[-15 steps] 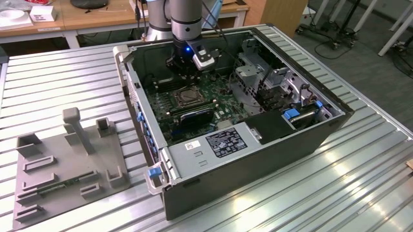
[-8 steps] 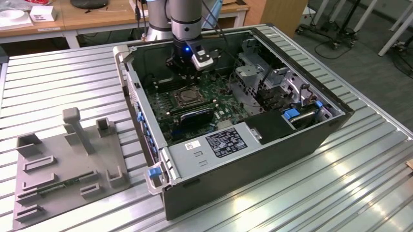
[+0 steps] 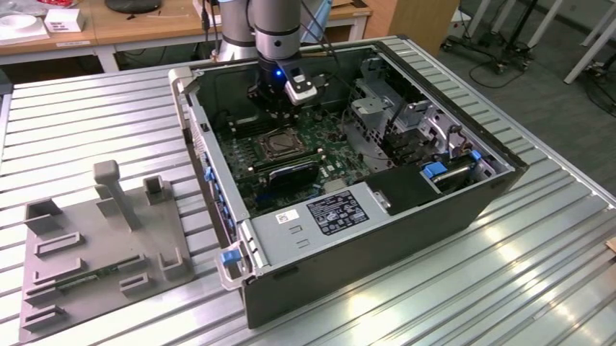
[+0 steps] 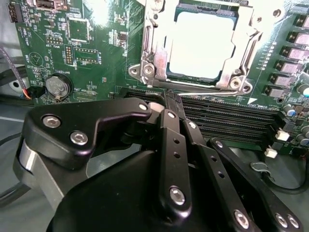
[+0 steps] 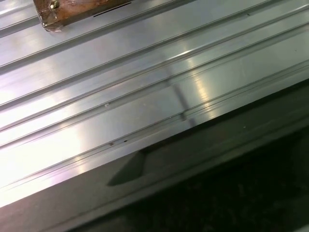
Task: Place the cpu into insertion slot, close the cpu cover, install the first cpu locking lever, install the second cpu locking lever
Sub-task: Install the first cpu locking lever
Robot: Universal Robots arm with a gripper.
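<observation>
The cpu (image 4: pixel 200 46) lies flat in the insertion slot (image 3: pixel 280 145) on the green motherboard, its pale grey face showing through the window of the cpu cover (image 4: pixel 155 46). The silver cover frame is down around the chip. A thin wire locking lever (image 4: pixel 203 91) runs along the socket edge nearest my gripper. My gripper (image 4: pixel 171 99) is shut, holding nothing that I can see, its black tips meeting right beside one end of that lever. In the exterior view my gripper (image 3: pixel 273 108) hangs inside the open computer case, just behind the socket.
Long black memory slots (image 4: pixel 227 118) lie beside the socket, under my fingers. A coin battery (image 4: pixel 58 86) sits off to one side. Case walls and a drive cage (image 3: pixel 385 115) hem in the board. A grey fixture plate (image 3: pixel 97 245) rests on the ridged metal table (image 5: pixel 145 72).
</observation>
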